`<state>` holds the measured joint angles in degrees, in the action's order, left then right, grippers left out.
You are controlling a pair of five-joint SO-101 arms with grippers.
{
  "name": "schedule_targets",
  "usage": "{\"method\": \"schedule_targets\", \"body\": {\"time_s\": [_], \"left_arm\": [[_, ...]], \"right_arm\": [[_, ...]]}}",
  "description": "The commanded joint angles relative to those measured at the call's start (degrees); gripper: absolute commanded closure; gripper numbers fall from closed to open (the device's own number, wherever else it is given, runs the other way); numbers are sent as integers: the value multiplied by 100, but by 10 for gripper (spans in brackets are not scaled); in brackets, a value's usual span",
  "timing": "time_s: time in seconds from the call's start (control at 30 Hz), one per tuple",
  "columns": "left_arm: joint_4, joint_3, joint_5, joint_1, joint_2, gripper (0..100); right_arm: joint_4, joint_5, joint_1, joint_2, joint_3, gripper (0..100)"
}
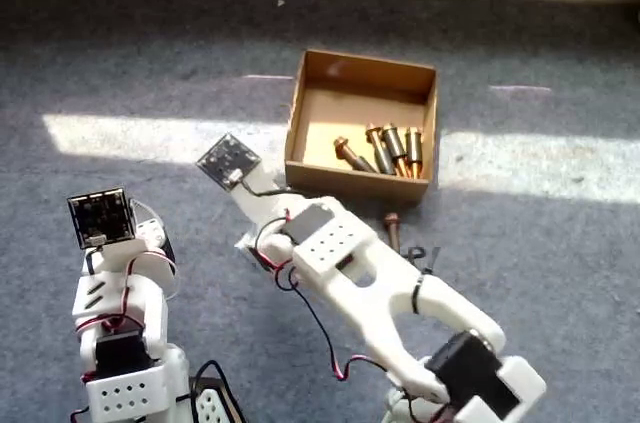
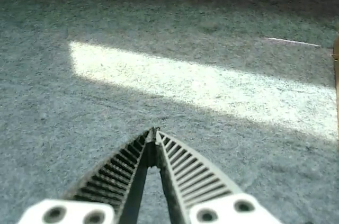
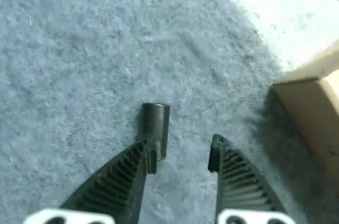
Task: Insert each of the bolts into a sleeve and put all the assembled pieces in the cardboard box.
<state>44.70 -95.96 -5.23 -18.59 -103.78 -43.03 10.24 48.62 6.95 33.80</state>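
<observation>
A black sleeve [image 3: 155,127] lies on the grey carpet. My right gripper [image 3: 183,149] is open just over it, with the sleeve's near end partly hidden behind one fingertip [image 3: 147,152]. The cardboard box [image 1: 312,103] stands at the middle back and holds several bolts in sleeves [image 1: 385,148]; its corner [image 3: 310,105] lies close beside the right gripper. One loose bolt [image 1: 392,230] rests on the carpet just in front of the box. My left gripper [image 2: 154,134] is shut and empty above bare carpet at the near left.
The right arm [image 1: 350,263] stretches from the near right across to the box's front left corner. The left arm [image 1: 120,313] stands folded at the near left. A bright sunlit strip [image 1: 120,138] crosses the carpet.
</observation>
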Motion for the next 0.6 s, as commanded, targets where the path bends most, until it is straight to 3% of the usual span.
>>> {"method": "schedule_targets", "body": {"time_s": [0.0, 0.57], "left_arm": [[-18, -127, 79, -75, -57, 986], [-18, -127, 79, -75, -57, 986]], "right_arm": [[-224, -26, 286, -620, -778, 846], [-541, -53, 295, -1367, -1226, 846]]}}
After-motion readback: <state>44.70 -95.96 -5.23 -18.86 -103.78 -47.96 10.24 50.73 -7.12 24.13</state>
